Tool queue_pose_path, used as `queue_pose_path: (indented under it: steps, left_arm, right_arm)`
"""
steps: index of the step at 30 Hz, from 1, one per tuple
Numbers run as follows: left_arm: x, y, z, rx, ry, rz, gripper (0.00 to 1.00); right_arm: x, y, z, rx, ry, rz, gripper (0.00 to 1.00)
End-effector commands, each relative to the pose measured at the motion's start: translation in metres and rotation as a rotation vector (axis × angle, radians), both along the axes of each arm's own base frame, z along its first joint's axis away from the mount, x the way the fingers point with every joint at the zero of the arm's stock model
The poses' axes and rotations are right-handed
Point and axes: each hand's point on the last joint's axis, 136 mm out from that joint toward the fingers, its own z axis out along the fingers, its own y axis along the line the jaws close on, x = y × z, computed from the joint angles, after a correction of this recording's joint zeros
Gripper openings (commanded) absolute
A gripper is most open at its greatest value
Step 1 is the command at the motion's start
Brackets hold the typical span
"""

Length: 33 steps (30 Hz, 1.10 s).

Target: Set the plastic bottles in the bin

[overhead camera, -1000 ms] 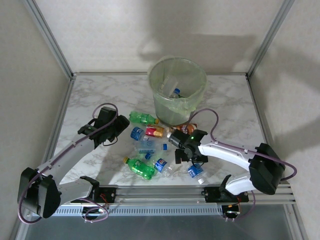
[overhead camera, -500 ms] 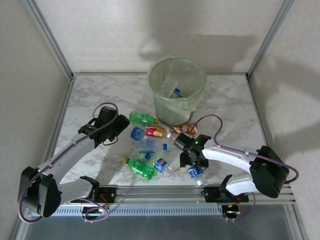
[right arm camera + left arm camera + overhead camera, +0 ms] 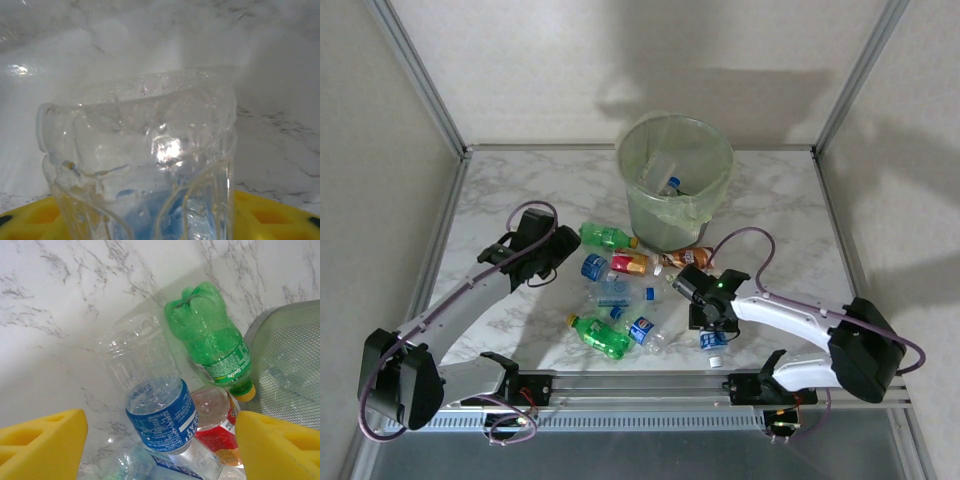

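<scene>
Marble table (image 3: pixel 520 190) holds most plastic bottles (image 3: pixel 600 335), bin (image 3: pixel 660 215) few; our left gripper (image 3: pixel 160 440) gapes, right gripper (image 3: pixel 150 215) straddles a clear bottle (image 3: pixel 140 150), clamp untellable.

The round, pale-green bin (image 3: pixel 650 215) stands upright, a blue-capped bottle (image 3: pixel 672 185) inside it. Crushed bottles lie on their sides in front of it: a green bottle (image 3: pixel 605 236) beside its foot, a red-labelled bottle (image 3: pixel 629 264), a blue-labelled clear bottle (image 3: pixel 594 267) and a second green bottle (image 3: pixel 600 335) nearest the front.
</scene>
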Motion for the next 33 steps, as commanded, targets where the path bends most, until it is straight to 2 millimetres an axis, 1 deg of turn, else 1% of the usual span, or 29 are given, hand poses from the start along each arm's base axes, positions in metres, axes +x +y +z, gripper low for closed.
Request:
queue_pose_path:
  steps: [1,2,5,8,9,10,12,13,15,17,18,20,21,22,24,26,28,30,31,33]
  left_arm:
    - [0.004,0.001,0.009,0.018,-0.011,-0.011,0.78]
    - [0.004,0.001,0.010,0.020,-0.013,-0.010,0.78]
    - [0.006,0.003,0.012,0.027,-0.017,-0.011,0.78]
    - [0.008,0.004,0.015,0.038,-0.020,-0.013,0.78]
    - [0.009,0.005,0.015,0.046,-0.020,-0.014,0.78]
    - [0.010,0.006,0.015,0.054,-0.019,-0.013,0.78]
    - [0.012,0.006,0.015,0.058,-0.019,-0.012,0.78]
    - [0.012,0.006,0.015,0.057,-0.020,-0.013,0.78]
    - [0.014,0.005,0.017,0.050,-0.025,-0.014,0.78]
    - [0.015,0.004,0.020,0.048,-0.030,-0.012,0.78]
    - [0.016,0.005,0.021,0.047,-0.032,-0.010,0.78]
    - [0.016,0.004,0.022,0.046,-0.032,-0.012,0.78]
    - [0.015,0.004,0.023,0.046,-0.032,-0.012,0.78]
    - [0.015,0.004,0.023,0.047,-0.030,-0.013,0.77]
    - [0.013,0.006,0.025,0.047,-0.032,-0.007,0.78]
    - [0.010,0.008,0.026,0.049,-0.032,-0.001,0.78]
    - [0.007,0.009,0.026,0.046,-0.031,0.007,0.78]
    - [0.004,0.011,0.027,0.041,-0.033,0.013,0.78]
    - [0.002,0.011,0.026,0.042,-0.032,0.017,0.78]
    - [0.000,0.014,0.025,0.043,-0.030,0.026,0.78]
  right_arm:
    - [0.014,-0.003,0.039,0.026,-0.106,-0.042,0.51]
    - [0.016,-0.002,0.050,0.042,-0.126,-0.043,0.51]
    - [0.028,0.005,0.098,0.113,-0.216,-0.041,0.50]
    - [0.041,0.009,0.160,0.188,-0.337,-0.049,0.51]
    - [0.047,0.011,0.184,0.215,-0.385,-0.058,0.52]
    - [0.052,0.013,0.207,0.243,-0.430,-0.058,0.52]
    - [0.064,0.019,0.248,0.292,-0.509,-0.062,0.53]
    - [0.071,0.020,0.268,0.303,-0.549,-0.078,0.52]
    - [0.088,0.024,0.299,0.317,-0.607,-0.104,0.52]
    - [0.109,0.033,0.329,0.357,-0.667,-0.116,0.52]
    - [0.122,0.038,0.350,0.401,-0.708,-0.118,0.52]
    - [0.146,0.042,0.378,0.458,-0.769,-0.129,0.51]
    - [0.158,0.041,0.391,0.475,-0.796,-0.144,0.51]
    - [0.175,0.034,0.402,0.481,-0.821,-0.174,0.51]
    - [0.198,0.031,0.417,0.484,-0.868,-0.187,0.51]
    - [0.220,0.031,0.423,0.504,-0.893,-0.192,0.52]
    - [0.241,0.031,0.421,0.537,-0.898,-0.198,0.52]
    - [0.262,0.031,0.412,0.560,-0.879,-0.212,0.52]
    - [0.271,0.028,0.407,0.564,-0.872,-0.223,0.51]
    - [0.286,0.030,0.395,0.576,-0.851,-0.231,0.51]
